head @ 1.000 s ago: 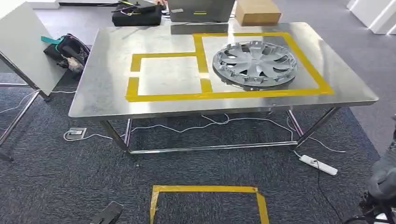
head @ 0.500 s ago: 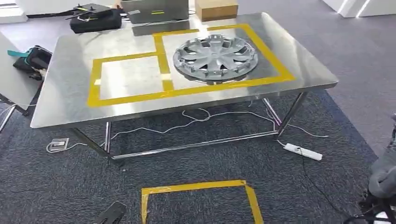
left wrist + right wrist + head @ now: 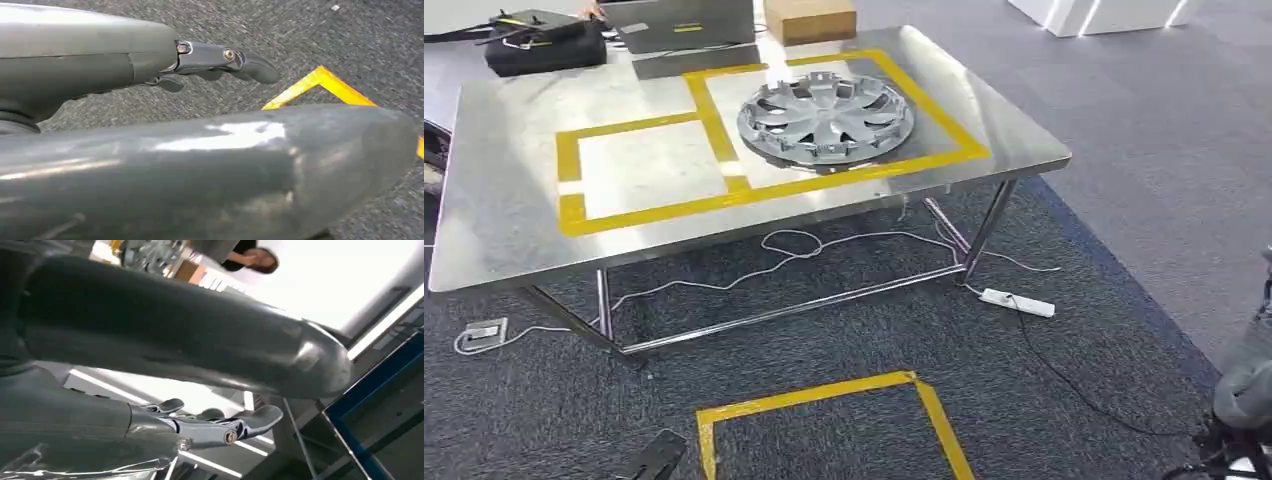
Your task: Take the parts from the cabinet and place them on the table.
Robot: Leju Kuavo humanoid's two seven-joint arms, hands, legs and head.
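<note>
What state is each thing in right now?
hubcap: lying flat on the table, inside the larger taped box
smaller taped box: nothing in it
table: standing, steel top
left hand: holding nothing, fingers extended over the carpet
right hand: holding nothing, fingers apart

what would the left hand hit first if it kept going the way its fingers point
Probably the carpet. The left hand hangs with its fingers stretched out over the grey floor, empty, and nothing lies between them and it. The yellow tape is just beyond, though depth is hard to judge here.
</note>
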